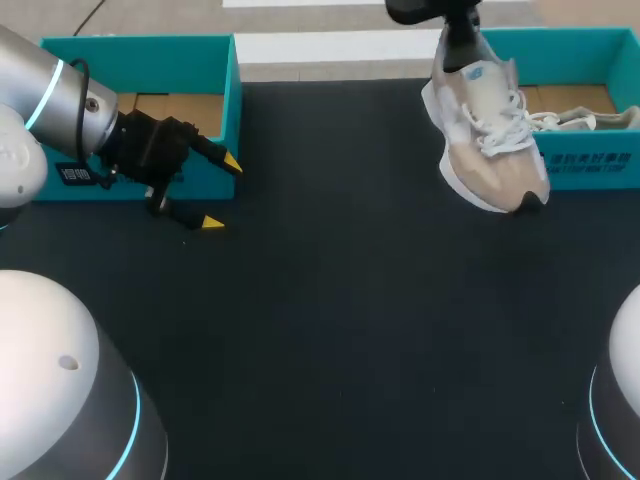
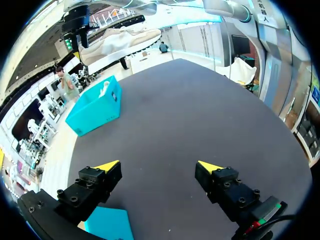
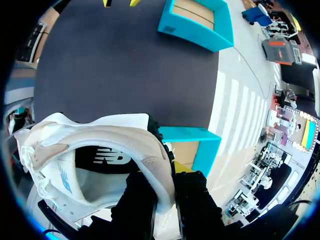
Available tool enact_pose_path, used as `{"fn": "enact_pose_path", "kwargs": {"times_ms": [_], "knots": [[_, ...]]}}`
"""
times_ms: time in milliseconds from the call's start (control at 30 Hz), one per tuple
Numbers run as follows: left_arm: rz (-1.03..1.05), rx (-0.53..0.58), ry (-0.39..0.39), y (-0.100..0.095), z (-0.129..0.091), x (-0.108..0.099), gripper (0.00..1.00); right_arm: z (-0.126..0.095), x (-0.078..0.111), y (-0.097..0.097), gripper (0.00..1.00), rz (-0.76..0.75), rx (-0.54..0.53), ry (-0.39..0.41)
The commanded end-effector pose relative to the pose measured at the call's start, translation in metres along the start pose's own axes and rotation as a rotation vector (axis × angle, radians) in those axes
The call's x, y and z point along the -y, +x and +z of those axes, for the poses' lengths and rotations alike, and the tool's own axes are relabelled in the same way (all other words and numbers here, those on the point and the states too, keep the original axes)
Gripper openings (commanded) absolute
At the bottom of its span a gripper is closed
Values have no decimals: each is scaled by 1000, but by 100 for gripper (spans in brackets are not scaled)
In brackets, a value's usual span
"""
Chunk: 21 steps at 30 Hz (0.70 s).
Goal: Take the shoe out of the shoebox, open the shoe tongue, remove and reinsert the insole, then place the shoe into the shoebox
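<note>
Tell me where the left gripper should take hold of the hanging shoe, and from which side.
Probably the forefoot. The shoe hangs heel-up, its collar pinched in the right gripper, toe down and free, sole facing the left arm's side. The open left gripper should come from that side, fingers across the toe's width.

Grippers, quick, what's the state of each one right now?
Left gripper: open, holding nothing.
Right gripper: closed on the shoe, at its heel collar.
</note>
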<state>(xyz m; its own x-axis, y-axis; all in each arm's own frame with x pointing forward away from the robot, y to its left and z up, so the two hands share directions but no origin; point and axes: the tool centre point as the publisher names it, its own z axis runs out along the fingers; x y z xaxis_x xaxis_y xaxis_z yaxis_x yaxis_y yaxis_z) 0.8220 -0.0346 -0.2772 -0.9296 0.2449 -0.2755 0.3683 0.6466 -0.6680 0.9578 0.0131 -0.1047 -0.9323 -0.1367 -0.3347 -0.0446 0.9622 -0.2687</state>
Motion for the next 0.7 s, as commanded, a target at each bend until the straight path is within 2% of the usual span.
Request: {"fn": "enact_pose_path", "kwargs": {"times_ms": [33,500,700], "knots": [[0,1,-2,1,0,0,100,-1,17,5,0,-3,9,-66],[0,1,-2,1,0,0,100,-1,17,5,0,-3,9,-66],[0,1,-2,1,0,0,100,29,66,-24,0,12,10,10]]}}
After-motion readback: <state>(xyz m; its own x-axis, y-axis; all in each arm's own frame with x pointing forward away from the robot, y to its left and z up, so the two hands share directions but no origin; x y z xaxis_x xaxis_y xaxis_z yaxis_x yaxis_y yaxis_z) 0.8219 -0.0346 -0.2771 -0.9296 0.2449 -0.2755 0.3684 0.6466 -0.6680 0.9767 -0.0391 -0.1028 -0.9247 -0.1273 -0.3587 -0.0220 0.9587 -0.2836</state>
